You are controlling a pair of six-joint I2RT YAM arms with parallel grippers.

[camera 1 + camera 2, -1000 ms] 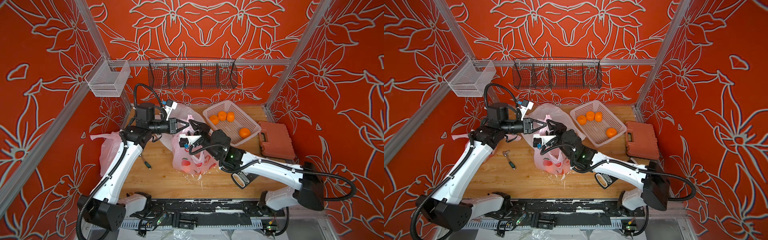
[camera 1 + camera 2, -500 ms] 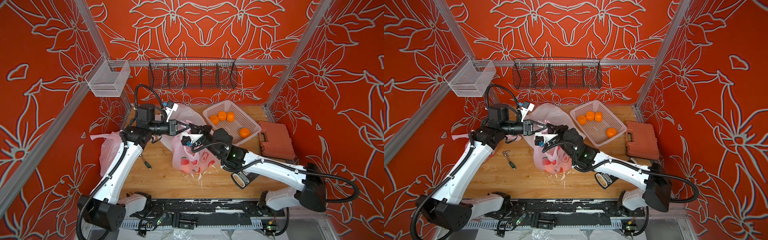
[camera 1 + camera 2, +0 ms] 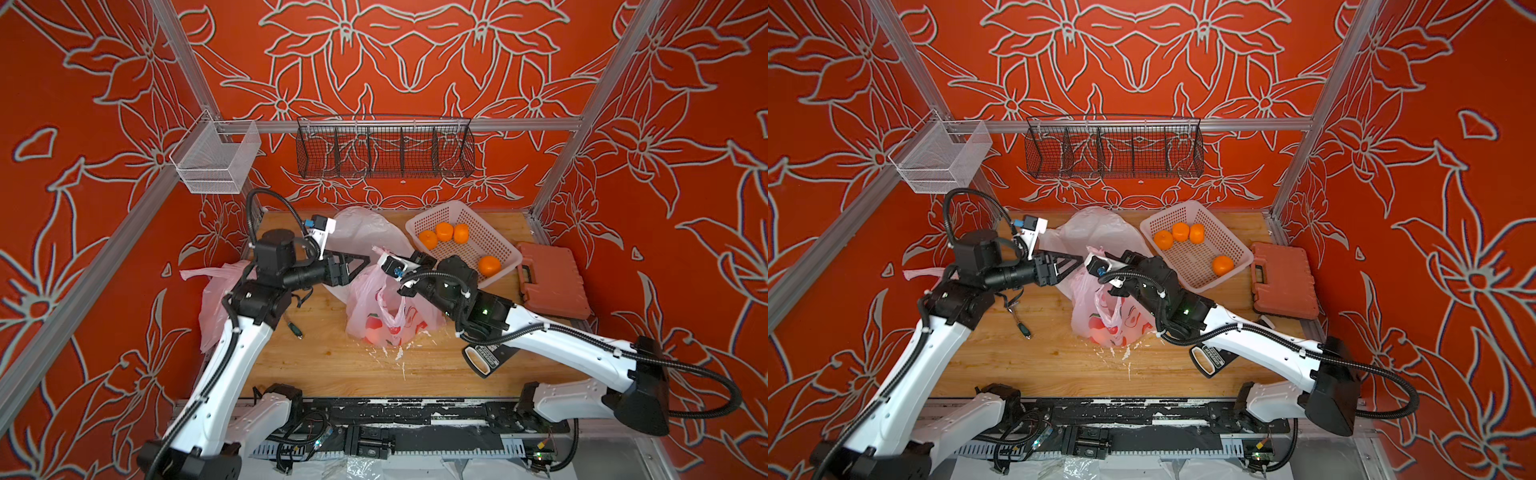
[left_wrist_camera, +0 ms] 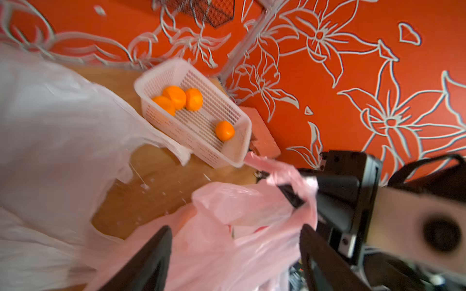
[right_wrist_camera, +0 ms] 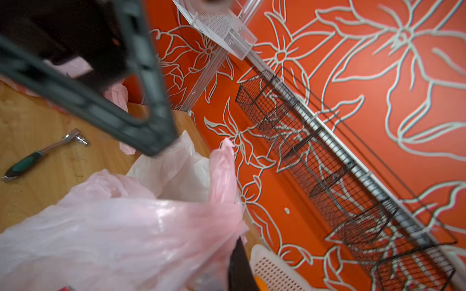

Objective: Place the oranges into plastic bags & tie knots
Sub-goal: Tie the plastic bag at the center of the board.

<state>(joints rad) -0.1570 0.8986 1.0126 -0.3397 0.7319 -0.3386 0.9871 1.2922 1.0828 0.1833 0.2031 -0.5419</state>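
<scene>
A pink printed plastic bag point(image 3: 374, 307) stands mid-table, with reddish shapes showing through it. My right gripper point(image 3: 384, 261) is shut on its raised handle point(image 4: 285, 176); one black finger point(image 5: 240, 264) shows beside the stretched plastic. My left gripper point(image 4: 234, 241) is open just left of that handle, its jaws wide apart around loose pink film without pinching it. Several oranges point(image 3: 444, 232) lie in the pale pink basket point(image 3: 498, 245). A white bag point(image 3: 361, 228) lies behind, and another pink bag point(image 3: 216, 299) sits at the far left. No knots are in view.
An orange tool case point(image 3: 552, 286) lies right of the basket. A green-handled ratchet point(image 3: 295, 328) lies near the left arm, and a black-and-white tool point(image 3: 482, 359) under the right arm. A black wire rack point(image 3: 384, 145) hangs on the back rail, and a white mesh bin point(image 3: 216, 160) on the left side rail.
My left gripper has opened and let go of the pink bag's top. My right gripper has shut on the bag's handle and shifted slightly right.
</scene>
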